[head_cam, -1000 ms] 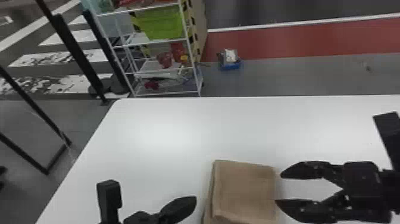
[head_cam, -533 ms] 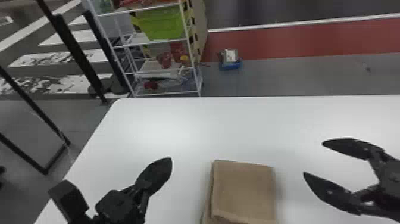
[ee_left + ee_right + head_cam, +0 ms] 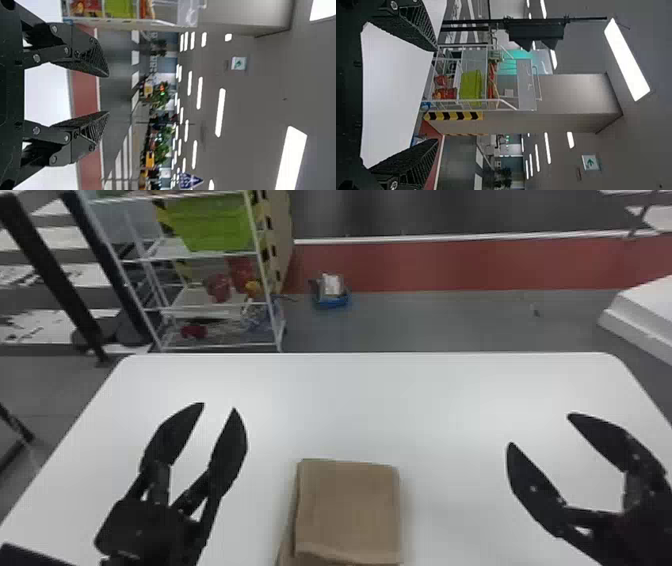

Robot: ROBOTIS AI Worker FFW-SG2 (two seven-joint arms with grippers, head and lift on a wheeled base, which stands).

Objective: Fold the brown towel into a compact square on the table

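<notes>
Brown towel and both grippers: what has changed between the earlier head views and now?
The left gripper has moved up the view, away from the towel. The right gripper has backed off from the towel's right edge, rightward and up the view. The head view itself has swung right. No grasp or release can be made out. The towel stays folded on the table.

The table (image 3: 450, 415) is white, with rounded far corners. The brown towel (image 3: 347, 510) lies folded at the near middle; a lower layer protrudes at its near left.
</notes>
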